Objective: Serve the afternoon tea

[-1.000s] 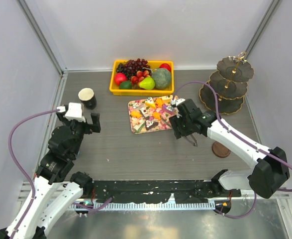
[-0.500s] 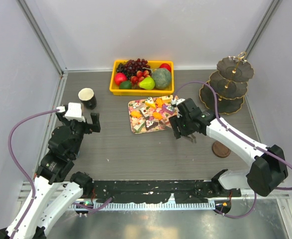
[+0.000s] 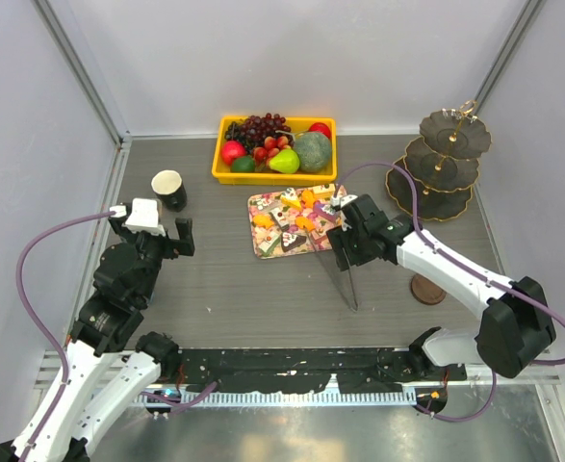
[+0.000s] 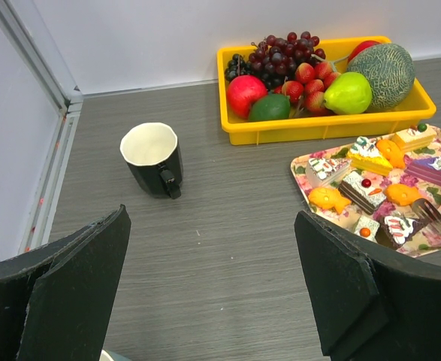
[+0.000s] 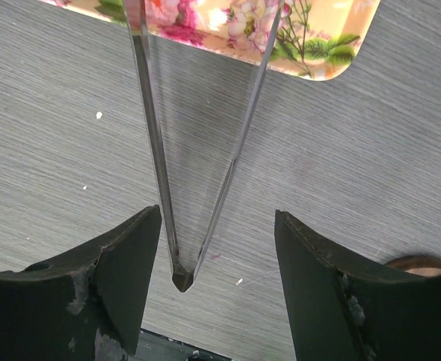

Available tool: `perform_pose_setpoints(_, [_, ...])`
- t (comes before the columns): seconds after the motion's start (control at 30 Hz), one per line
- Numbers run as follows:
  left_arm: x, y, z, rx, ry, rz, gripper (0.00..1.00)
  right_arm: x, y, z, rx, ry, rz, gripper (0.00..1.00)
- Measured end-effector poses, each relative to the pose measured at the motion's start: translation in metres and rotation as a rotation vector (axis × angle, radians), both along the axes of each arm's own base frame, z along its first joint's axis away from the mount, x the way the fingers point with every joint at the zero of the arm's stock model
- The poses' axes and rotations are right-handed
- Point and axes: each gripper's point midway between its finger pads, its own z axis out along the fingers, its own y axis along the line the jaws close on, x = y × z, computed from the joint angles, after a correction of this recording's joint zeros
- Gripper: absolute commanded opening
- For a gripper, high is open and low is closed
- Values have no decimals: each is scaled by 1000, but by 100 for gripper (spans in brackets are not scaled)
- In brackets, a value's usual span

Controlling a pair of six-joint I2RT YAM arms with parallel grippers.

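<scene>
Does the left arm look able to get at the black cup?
Probably yes. The left gripper is open, and the black cup stands upright on bare table just ahead of it, with nothing between them.

White arms (image 3: 455, 274) with black joints, purple cables (image 3: 32, 252), black wedge-shaped claw fingers (image 4: 70, 293)

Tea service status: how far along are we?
Done: nothing visible; the dark gold-rimmed three-tier stand looks bare. In hand: the right gripper stands open astride metal tongs, not touching them, their tips reaching the floral rectangular tray. Remaining: small orange pastries and multicoloured cake pieces all sit on that tray; the black cup stands on the table; the left gripper is open, empty.
</scene>
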Motion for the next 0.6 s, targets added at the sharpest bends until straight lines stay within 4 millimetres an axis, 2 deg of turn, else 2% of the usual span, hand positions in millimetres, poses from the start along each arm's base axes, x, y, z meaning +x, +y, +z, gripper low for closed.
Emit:
perform_pose_setpoints(0.07, [0, 0, 0, 0, 0, 0, 99, 0, -1, -4, -2, -3, -8, 65])
perform_pose_setpoints(0.2, [-1, 0, 1, -2, -4, -1, 99, 1, -4, -19, -2, -12, -37, 54])
perform_pose_setpoints(0.33, [-2, 0, 2, -5, -8, -4, 99, 3, -5, -39, -6, -12, -73, 42])
perform_pose_setpoints(0.43, [-2, 0, 2, -4, -7, -5, 99, 8, -3, -56, -16, -4, -93, 39])
perform_pose_setpoints(0.6, [-2, -1, 2, -9, -7, -6, 99, 13, -1, -79, -27, 17, -113, 24])
